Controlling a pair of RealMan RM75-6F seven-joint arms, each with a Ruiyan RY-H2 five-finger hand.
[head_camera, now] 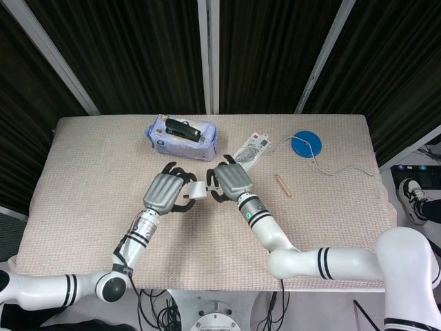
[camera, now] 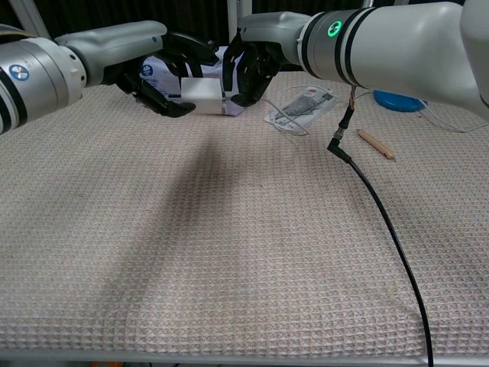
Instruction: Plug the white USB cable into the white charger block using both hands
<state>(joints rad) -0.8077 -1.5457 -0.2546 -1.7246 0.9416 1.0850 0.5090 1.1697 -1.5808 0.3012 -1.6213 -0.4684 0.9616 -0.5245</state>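
Cloth [camera: 229,290] fills the near half of my chest view, bare weave crossed only by a black cable [camera: 382,229] trailing from my right arm. Beyond it, my left hand [head_camera: 164,192] holds the white charger block [camera: 200,91] above the cloth, fingers curled around it. My right hand [head_camera: 230,181] sits just beside the block, fingers bent in tight; I cannot tell from either view whether the USB plug is in them. Both views show the white USB cable [head_camera: 337,170] lying far right, near the blue disc [head_camera: 305,145] and the wooden stick [head_camera: 283,185]. Past the hands sit a printed packet [head_camera: 253,147] and a tissue pack [head_camera: 180,136], near the far edge. Open cloth spreads left of my left hand.
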